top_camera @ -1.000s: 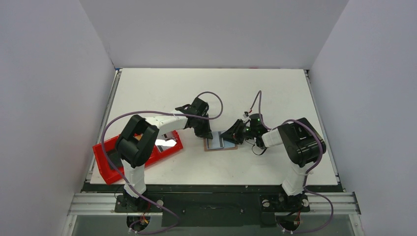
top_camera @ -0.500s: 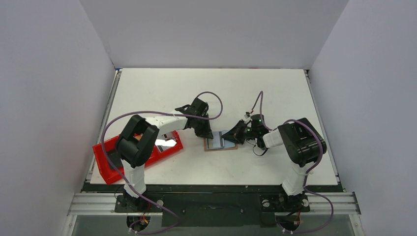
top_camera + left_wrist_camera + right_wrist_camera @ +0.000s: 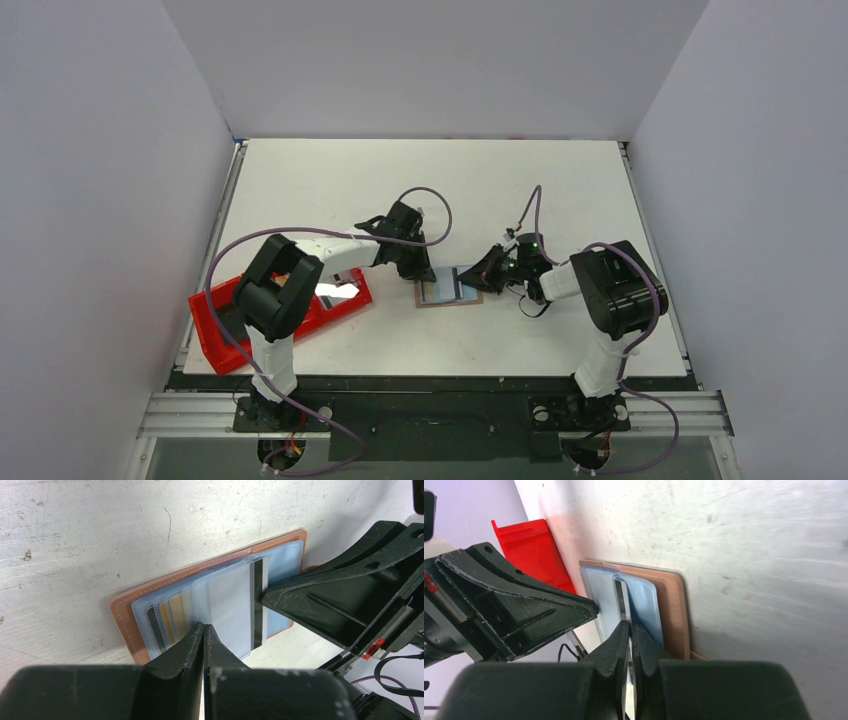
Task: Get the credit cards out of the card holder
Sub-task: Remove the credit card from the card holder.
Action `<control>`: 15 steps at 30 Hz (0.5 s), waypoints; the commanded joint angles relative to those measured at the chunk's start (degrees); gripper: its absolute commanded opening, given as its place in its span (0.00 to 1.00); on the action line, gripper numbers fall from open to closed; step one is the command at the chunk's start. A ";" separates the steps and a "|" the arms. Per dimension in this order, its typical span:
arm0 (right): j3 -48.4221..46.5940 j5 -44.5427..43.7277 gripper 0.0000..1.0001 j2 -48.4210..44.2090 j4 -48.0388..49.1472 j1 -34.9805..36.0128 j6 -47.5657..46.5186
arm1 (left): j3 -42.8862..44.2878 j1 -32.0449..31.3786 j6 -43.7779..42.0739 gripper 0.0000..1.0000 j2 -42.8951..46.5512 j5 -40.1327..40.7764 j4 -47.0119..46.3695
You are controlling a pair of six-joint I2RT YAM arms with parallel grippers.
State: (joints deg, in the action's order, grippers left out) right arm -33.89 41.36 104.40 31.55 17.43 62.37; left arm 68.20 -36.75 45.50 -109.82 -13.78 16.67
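Two grippers meet over the card holder (image 3: pixel 447 292), which lies open and flat on the white table (image 3: pixel 400 180), to the right of the red tray (image 3: pixel 225 335). The left gripper (image 3: pixel 204 630) is fully closed with nothing between its jaws, and its tips press down on the holder's left half among the fanned plastic sleeves. The right gripper (image 3: pixel 628 627) is pinched closed on the edge of one credit card (image 3: pixel 231 605), pale silver with a black stripe. The step in hand looks like drawing that card free. To do it well, the right arm should probably pull straight along the sleeve, low and level, toward its own side. Meanwhile the left tips would need to press firmly so the holder neither slides nor folds. A twist could bend the thin card or drag a neighbouring card (image 3: pixel 172 617) along. Compared with a second earlier, the right jaws have gone from slightly parted to closed. The right wrist has shifted a little to the right, while the left arm and holder look unmoved.
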 commanded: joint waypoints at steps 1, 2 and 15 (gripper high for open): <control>0.66 -2.30 0.00 -2.05 -0.26 -1.66 -2.29 | -3.70 0.86 -2.20 0.00 -2.23 6.53 7.68; 0.62 -2.40 0.00 -2.03 -0.35 -1.71 -2.33 | -3.76 0.88 -2.23 0.00 -2.11 6.56 7.72; -0.32 0.51 0.31 -1.36 1.82 -0.52 -1.45 | -2.69 0.74 -2.81 0.00 -2.91 6.80 7.92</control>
State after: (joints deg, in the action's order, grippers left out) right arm -33.85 42.89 104.33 32.34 16.23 62.41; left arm 67.77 -36.69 45.84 -109.60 -13.78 16.16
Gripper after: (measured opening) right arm 0.265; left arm 0.003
